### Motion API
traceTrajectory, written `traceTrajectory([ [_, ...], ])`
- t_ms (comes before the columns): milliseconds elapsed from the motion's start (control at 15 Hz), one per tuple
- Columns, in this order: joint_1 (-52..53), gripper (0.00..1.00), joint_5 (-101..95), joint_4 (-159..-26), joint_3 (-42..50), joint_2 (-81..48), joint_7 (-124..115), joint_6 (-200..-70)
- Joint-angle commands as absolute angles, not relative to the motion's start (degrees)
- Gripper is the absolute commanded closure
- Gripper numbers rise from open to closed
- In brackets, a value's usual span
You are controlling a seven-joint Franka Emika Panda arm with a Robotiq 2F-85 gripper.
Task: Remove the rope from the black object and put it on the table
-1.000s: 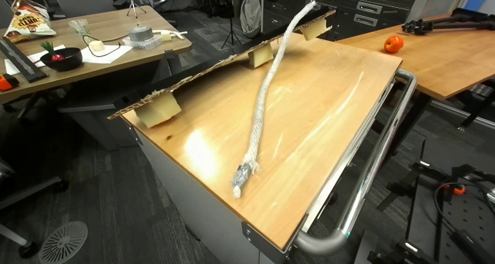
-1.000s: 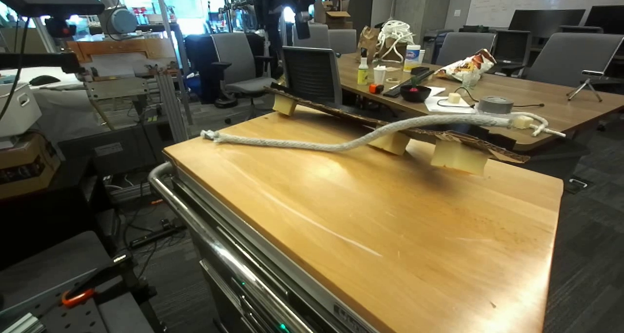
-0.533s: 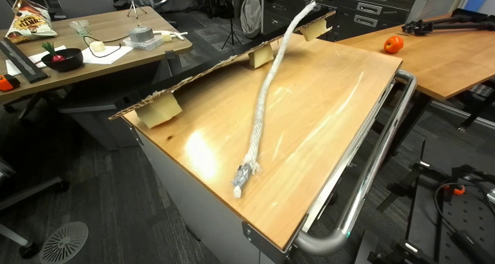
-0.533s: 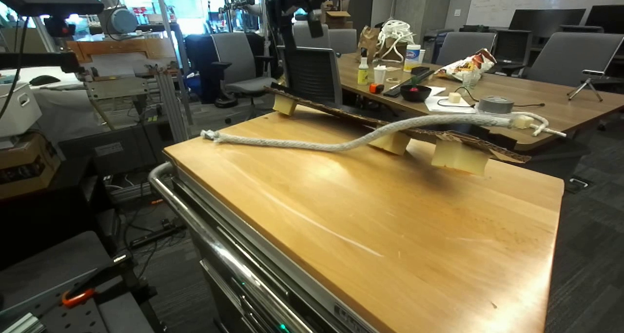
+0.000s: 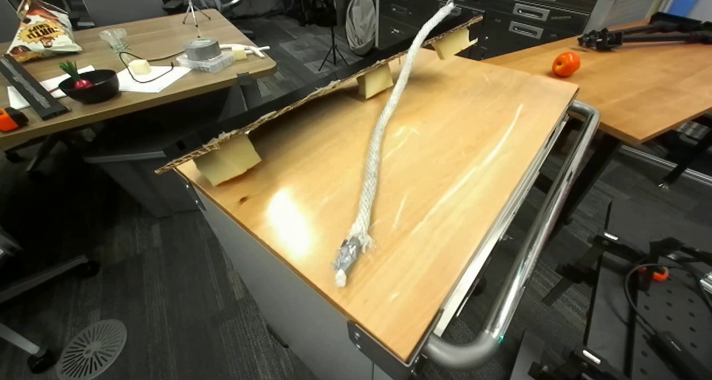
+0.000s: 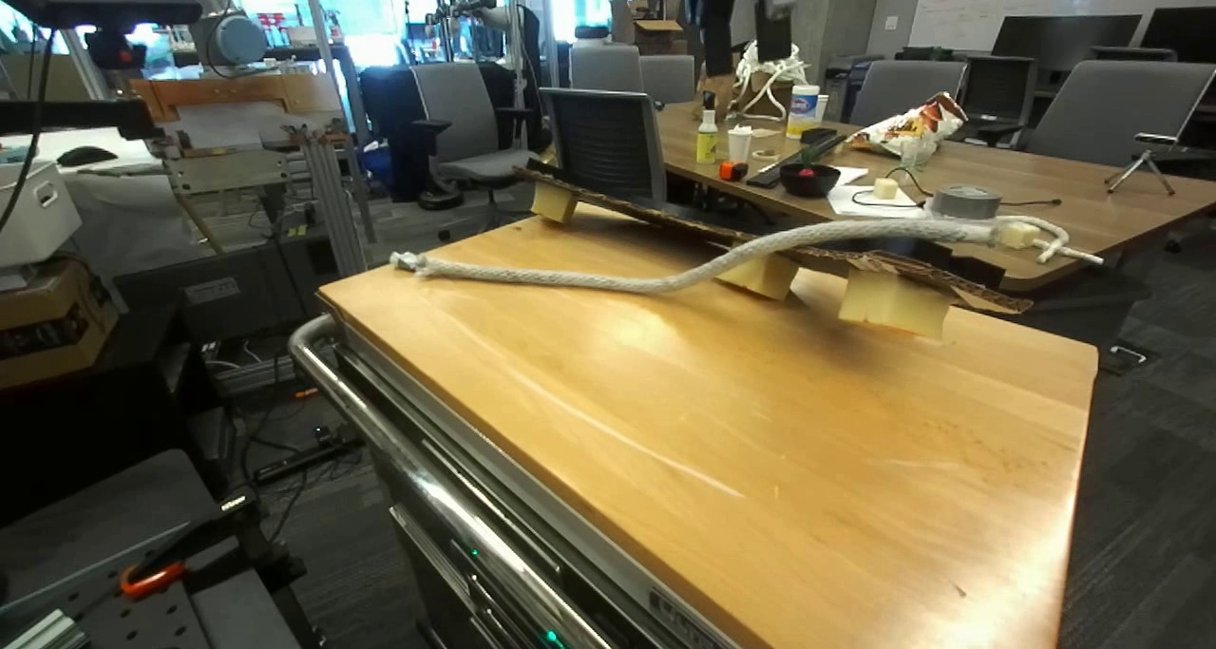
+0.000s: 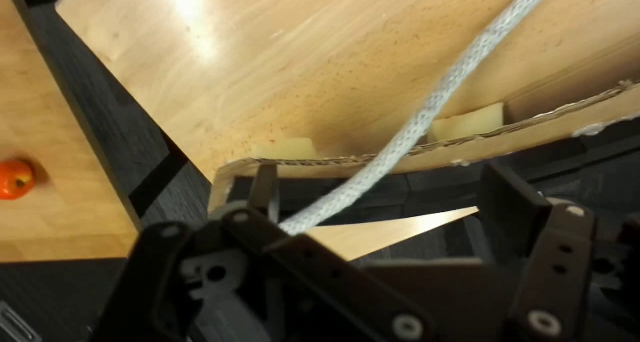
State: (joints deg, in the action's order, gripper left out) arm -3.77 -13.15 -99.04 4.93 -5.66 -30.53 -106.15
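Wrist view: the fingers [image 7: 512,212] stand parted and hold nothing, with the rope [image 7: 434,104] lying beyond their tips, draped across the black object [image 7: 445,184], its long axis slanting through their gap, so grasping likely needs some turning.

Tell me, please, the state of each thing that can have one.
Gripper: open, holding nothing.
Black object: propped on yellow blocks.
Rope: draped across that object, not gripped.
Black bowl: upright, holding a red-and-green vegetable.
Tape roll: flat on a clear box.
Snack bag: sealed or open, cannot tell.
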Motion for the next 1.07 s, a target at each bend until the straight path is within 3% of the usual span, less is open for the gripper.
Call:
traceTrajectory([
  [0, -4.3, 0.00, -12.0, -99.2, 5.9, -5.7, -30.6, -106.1],
  [200, -4.7, 0.00, -11.5, -99.5, 6.2, -5.8, -31.3, -106.3],
  [1000, -7.6, 0.00, -7.6, -80.3, 12.0, -24.2, -56.5, -105.1],
])
